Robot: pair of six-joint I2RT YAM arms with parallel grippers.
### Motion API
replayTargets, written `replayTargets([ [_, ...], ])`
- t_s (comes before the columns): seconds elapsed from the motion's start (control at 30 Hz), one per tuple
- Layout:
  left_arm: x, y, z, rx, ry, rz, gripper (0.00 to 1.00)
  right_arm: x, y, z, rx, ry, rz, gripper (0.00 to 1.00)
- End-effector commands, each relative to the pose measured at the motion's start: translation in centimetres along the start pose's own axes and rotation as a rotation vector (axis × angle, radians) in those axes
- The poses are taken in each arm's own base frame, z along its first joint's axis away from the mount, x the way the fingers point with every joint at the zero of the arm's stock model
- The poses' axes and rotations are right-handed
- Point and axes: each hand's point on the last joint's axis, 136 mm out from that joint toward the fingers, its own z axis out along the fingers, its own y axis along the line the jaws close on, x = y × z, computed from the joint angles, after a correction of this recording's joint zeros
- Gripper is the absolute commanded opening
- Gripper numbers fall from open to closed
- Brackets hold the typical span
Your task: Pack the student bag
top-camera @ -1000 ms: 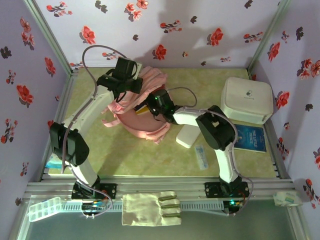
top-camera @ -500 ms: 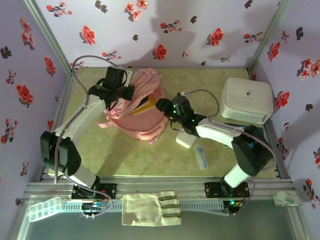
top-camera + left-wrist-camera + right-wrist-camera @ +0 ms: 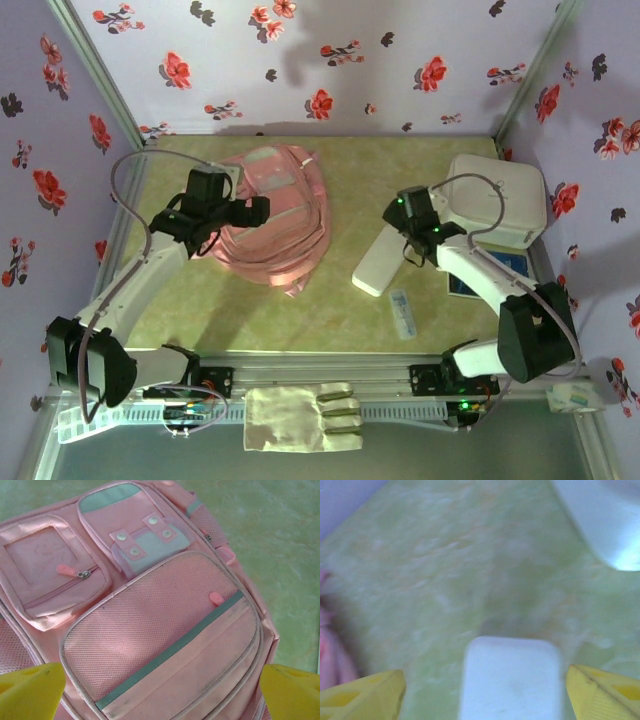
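The student bag (image 3: pixel 280 210), a soft pink backpack, lies flat on the green table at the back left. In the left wrist view its front (image 3: pixel 150 605) faces up, with zipped pockets, a mesh panel and a mint-green flap. My left gripper (image 3: pixel 252 210) hovers over the bag's left side, open, its yellow fingertips (image 3: pixel 30 692) wide apart with nothing between them. My right gripper (image 3: pixel 408 243) is open to the right of the bag, above the far end of a slim white case (image 3: pixel 510 680) that lies between the spread fingertips (image 3: pixel 607 692), untouched.
A white rounded box (image 3: pixel 495 200) stands at the back right, with a blue book (image 3: pixel 485 278) in front of it, partly under the right arm. A small blue-and-white packet (image 3: pixel 403 313) lies near the case. Folded cloth (image 3: pixel 300 415) and a clear plastic tray (image 3: pixel 90 415) rest on the front rail.
The left gripper has opened, let go of the bag and drawn back left; the bag has settled flat. The right gripper has left the bag, swung right over the white case and opened wider.
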Motion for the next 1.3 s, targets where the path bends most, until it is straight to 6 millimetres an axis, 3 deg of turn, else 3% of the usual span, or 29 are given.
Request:
replayTargets([
  [0.0,-0.7,0.2,0.0,0.013,-0.036,-0.069,1.0,-0.2,-4.9,0.4,0.126,0.032,-0.018,0.84],
  [0.27,-1.1,0.1,0.4,0.017,-0.045,-0.073,1.0,-1.0,-10.8,2.1,0.123,0.089,0.22,0.87],
  [0.4,-0.9,0.1,0.5,0.017,-0.04,-0.071,1.0,-0.1,-12.6,2.9,0.095,0.114,0.335,0.87],
  [0.67,-0.6,-0.1,0.9,0.027,-0.026,-0.074,1.0,2.1,-15.0,3.3,0.155,0.167,0.382,0.88],
  [0.9,-0.5,-0.4,1.3,0.048,-0.021,-0.082,1.0,5.1,-14.6,2.5,0.111,0.27,0.42,0.88],
  [1.27,-1.1,-2.2,2.4,0.12,-0.01,-0.094,1.0,9.9,-11.6,0.2,0.018,0.374,0.448,0.88],
])
